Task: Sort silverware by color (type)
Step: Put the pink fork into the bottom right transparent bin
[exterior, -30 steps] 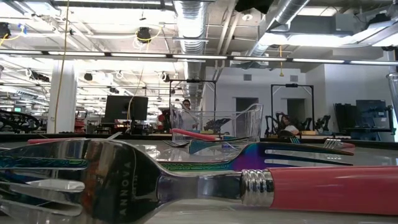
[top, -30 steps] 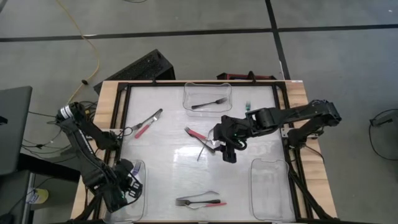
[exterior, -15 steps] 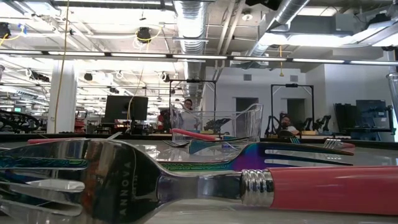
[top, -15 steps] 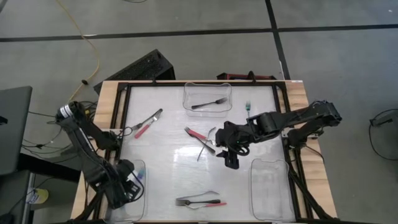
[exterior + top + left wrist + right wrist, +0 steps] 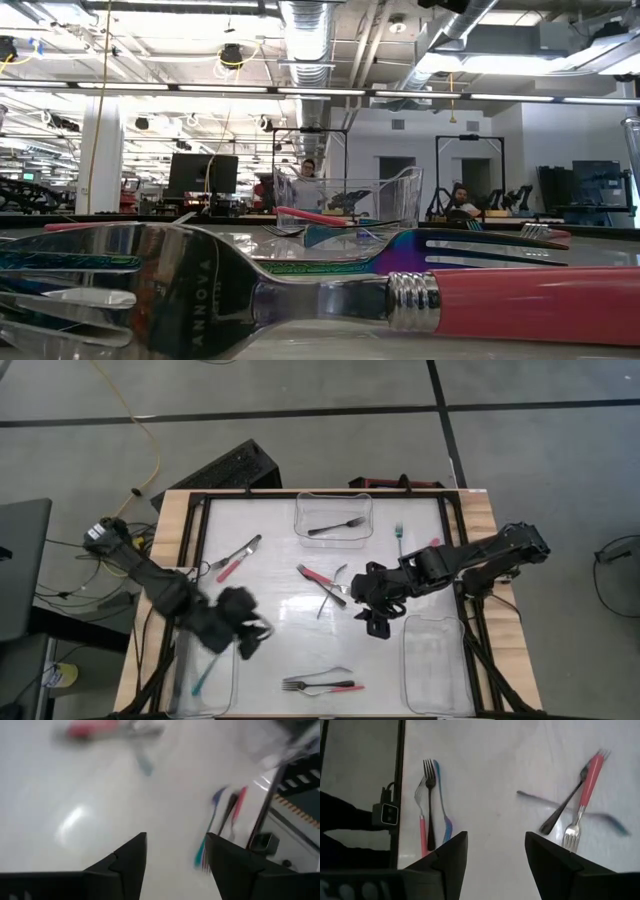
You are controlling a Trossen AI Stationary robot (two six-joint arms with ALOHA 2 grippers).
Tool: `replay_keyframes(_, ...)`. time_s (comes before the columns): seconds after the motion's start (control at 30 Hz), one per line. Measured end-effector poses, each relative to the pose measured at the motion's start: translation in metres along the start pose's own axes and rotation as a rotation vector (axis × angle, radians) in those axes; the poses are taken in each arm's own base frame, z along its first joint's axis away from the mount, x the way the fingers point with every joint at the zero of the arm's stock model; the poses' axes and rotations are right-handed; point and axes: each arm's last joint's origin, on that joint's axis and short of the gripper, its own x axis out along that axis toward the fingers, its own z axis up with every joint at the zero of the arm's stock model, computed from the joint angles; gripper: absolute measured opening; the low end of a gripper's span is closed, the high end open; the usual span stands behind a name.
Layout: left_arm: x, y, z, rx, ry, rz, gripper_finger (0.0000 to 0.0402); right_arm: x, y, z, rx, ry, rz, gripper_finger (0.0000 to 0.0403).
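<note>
1. Left gripper hangs over the desk in the lower left of the high view, just right of the left clear bin. Its fingers are spread apart with nothing between them.
2. That left bin has a teal-handled utensil lying in it.
3. Right gripper sits right of centre, fingers apart and empty, close to the crossed pile of a red-handled fork and dark utensils.
4. Top-centre bin holds one dark fork.
5. Other silverware is loose: a red-handled piece at upper left, a teal one at upper right, and a cluster of forks at bottom centre.
6. The lower-right bin shows no silverware.
</note>
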Motion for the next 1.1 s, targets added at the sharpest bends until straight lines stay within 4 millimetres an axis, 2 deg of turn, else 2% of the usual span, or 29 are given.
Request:
replay_keyframes(0.13,0.03,0.006,0.031,0.171,0.011,0.004,0.0185,0.005,0.001,-0.003,0.091,0.036,-0.015,0.0221)
replay_keyframes(0.3,0.063,0.027,0.062,0.315,0.071,0.062,0.0185,0.01,0.0,-0.011,0.205,0.12,-0.069,0.0221)
replay_keyframes(0.5,0.1,0.051,0.083,0.422,0.177,0.084,0.0185,0.003,0.002,-0.032,0.23,0.268,-0.178,0.0213)
replay_keyframes(0.6,0.117,0.06,0.09,0.436,0.205,0.089,0.0185,-0.002,-0.006,-0.04,0.193,0.354,-0.241,0.0203)
replay_keyframes(0.7,0.133,0.069,0.096,0.409,0.234,0.079,0.0185,-0.004,-0.026,-0.048,0.11,0.423,-0.314,0.0192)
replay_keyframes(0.77,0.14,0.075,0.101,0.379,0.233,0.077,0.0185,0.001,-0.047,-0.054,0.059,0.433,-0.313,0.0186)
replay_keyframes(0.97,0.137,0.092,0.12,0.204,0.193,0.128,0.0185,0.008,-0.123,-0.106,0.026,0.448,-0.294,0.0181)
replay_keyframes(1.1,0.13,0.1,0.127,0.099,0.167,0.151,0.0185,0.005,-0.159,-0.134,-0.045,0.456,-0.328,0.0181)
